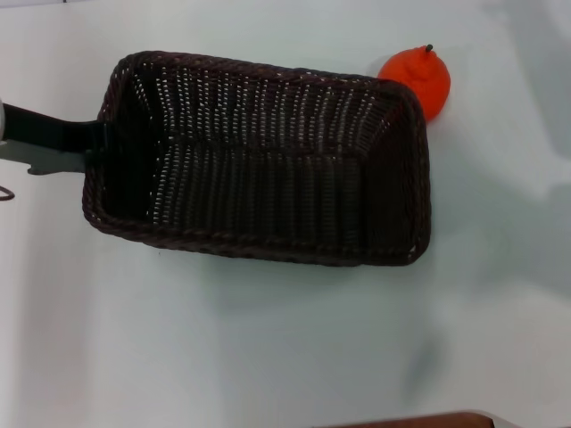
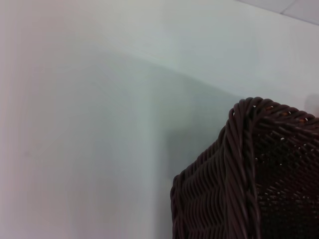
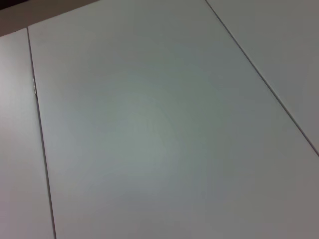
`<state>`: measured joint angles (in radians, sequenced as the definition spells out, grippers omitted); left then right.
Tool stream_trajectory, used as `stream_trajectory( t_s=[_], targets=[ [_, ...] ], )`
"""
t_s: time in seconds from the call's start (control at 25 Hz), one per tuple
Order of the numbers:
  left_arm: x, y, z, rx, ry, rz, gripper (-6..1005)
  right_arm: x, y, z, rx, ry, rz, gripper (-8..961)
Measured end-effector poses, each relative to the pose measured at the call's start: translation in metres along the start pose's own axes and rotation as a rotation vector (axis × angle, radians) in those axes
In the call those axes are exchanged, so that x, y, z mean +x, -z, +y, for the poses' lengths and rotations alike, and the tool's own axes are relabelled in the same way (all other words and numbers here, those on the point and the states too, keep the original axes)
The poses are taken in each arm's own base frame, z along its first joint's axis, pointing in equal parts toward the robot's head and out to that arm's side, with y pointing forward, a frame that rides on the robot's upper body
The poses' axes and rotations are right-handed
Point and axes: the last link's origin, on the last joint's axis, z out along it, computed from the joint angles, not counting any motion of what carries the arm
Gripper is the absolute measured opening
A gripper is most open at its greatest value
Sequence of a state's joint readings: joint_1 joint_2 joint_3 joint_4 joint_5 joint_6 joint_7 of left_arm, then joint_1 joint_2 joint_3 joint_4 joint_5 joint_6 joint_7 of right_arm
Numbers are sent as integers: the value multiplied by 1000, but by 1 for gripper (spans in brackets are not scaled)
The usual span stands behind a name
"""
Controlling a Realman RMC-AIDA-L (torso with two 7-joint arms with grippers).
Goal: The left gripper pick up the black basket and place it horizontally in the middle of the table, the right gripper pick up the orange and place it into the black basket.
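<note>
Basket grip first — your left gripper point(image 1: 94, 141) reaches in from the left edge of the head view, its black finger lying across the short end wall of the black basket point(image 1: 259, 160). The jaws look clamped on that braided rim, one finger outside the wall; the inner finger is lost against the dark weave, so treat the hold as likely, not certain. Left wrist view shows only a corner of the basket point(image 2: 249, 174) just ahead of the camera, no fingers.

Risks from here:
- You hold one short end of a long basket. If the far end lifts or drags, it may pivot around the jaws and settle skewed, not level and lengthwise across the table point(image 1: 268, 357).
- Orange point(image 1: 417, 80) sits just beyond the basket's far corner, opposite the jaws, close to touching or touching it — I cannot tell which. Any swing of that end could nudge the fruit and set it rolling.
- Wicker rim gives under pressure; a slip at release could tip the wall.

Contents: basket interior is bare, nothing inside. Orange is outside it, on the table.

Right gripper does not appear in any view; its wrist camera shows only blank table point(image 3: 159, 129), so its jaw state is unknown. Orange step not yet begun.
</note>
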<state>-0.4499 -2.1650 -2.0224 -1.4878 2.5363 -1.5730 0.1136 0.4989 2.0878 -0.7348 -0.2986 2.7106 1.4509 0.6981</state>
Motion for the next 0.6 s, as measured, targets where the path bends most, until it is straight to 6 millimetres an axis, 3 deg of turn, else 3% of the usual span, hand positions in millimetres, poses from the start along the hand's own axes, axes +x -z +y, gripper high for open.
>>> stream_trajectory(
  t_s=[0.6],
  targets=[
    [-5, 5, -15, 41, 31, -19, 152, 3, 5, 1, 4, -19, 11, 808]
  ],
)
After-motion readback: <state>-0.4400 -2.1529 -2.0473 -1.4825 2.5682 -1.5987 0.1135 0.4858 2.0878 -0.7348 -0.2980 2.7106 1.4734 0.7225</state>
